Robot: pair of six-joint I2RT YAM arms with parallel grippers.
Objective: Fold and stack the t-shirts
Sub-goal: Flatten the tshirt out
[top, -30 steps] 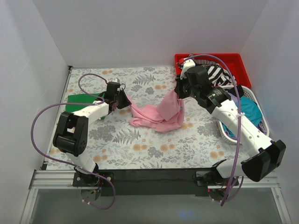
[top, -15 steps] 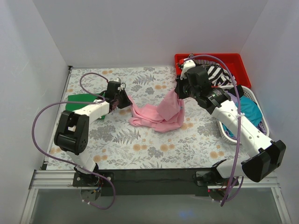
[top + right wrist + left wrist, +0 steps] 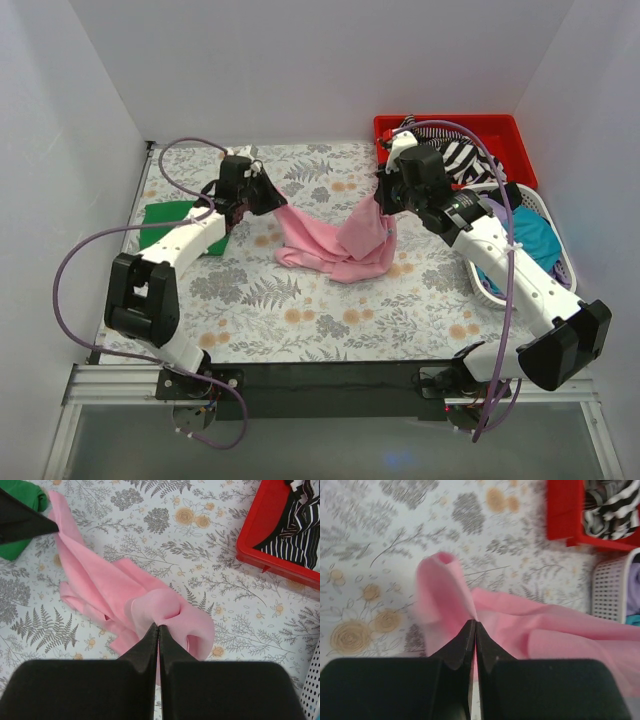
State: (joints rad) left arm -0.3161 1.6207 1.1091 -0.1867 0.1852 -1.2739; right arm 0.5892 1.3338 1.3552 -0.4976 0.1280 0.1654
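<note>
Where left claw (image 3: 475, 623) and right claw (image 3: 158, 626) pinch, pink t-shirt (image 3: 340, 248) droops between.

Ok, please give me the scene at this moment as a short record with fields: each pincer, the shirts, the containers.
left pincer: shut on one edge of the pink t-shirt
right pincer: shut on another bunched part of it, raised
pink t-shirt: crumpled, its middle resting on the table
green t-shirt: lies at the table's left side
red bin: holds a striped shirt
white basket: holds teal cloth
</note>
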